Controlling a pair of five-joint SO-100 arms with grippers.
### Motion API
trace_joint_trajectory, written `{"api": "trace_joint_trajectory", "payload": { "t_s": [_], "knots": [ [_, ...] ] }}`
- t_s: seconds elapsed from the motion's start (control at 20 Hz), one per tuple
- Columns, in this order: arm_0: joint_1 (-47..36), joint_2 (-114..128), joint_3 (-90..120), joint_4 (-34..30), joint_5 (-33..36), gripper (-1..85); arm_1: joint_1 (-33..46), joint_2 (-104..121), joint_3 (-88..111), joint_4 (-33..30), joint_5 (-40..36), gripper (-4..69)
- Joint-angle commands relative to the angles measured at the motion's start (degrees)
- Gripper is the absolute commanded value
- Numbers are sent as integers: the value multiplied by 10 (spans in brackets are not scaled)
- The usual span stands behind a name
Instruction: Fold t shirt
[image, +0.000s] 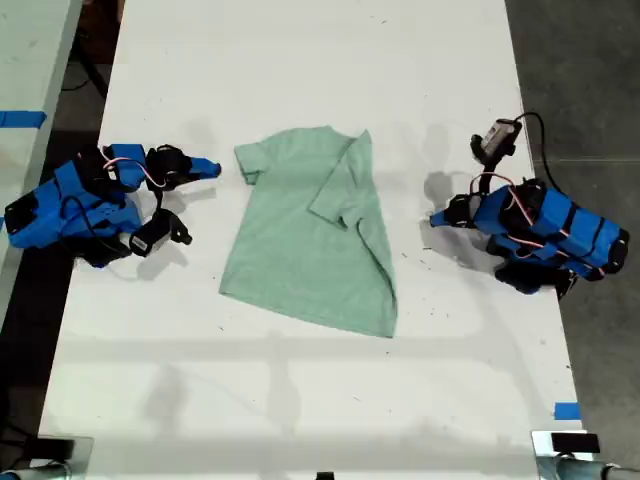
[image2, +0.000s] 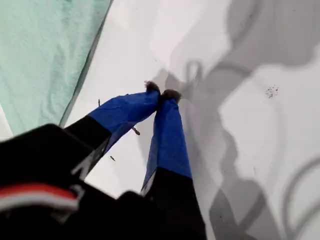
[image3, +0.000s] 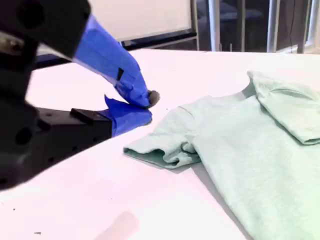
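On the white table (image: 300, 400), t shirt (image: 310, 245) lies between both empty hands.

- t shirt (image: 310, 240): soft matt cloth, fine knit texture
- table (image: 300, 400): smooth white, slight sheen
- my second gripper (image3: 145, 107): fingers wrapped in matt blue tape

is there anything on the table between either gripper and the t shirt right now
Nothing visible. Only bare white table separates my second gripper from the t shirt's near sleeve, and my first gripper from its folded edge. Both grippers are shut and empty.
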Motion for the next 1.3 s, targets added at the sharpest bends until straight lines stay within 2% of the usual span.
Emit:
{"api": "trace_joint_trajectory", "payload": {
  "t_s": [0.0,0.6,1.1,1.25],
  "knots": [
    [3,5,21,-6,-9,-2,2,5,22,-5,2,17],
    [-4,5,21,-5,-4,-2,-20,5,23,-5,21,16],
    [6,5,21,-3,-8,-2,-6,5,24,-6,21,16],
    [11,5,21,-3,-9,-2,-4,4,24,-6,55,12]
  ]
}}
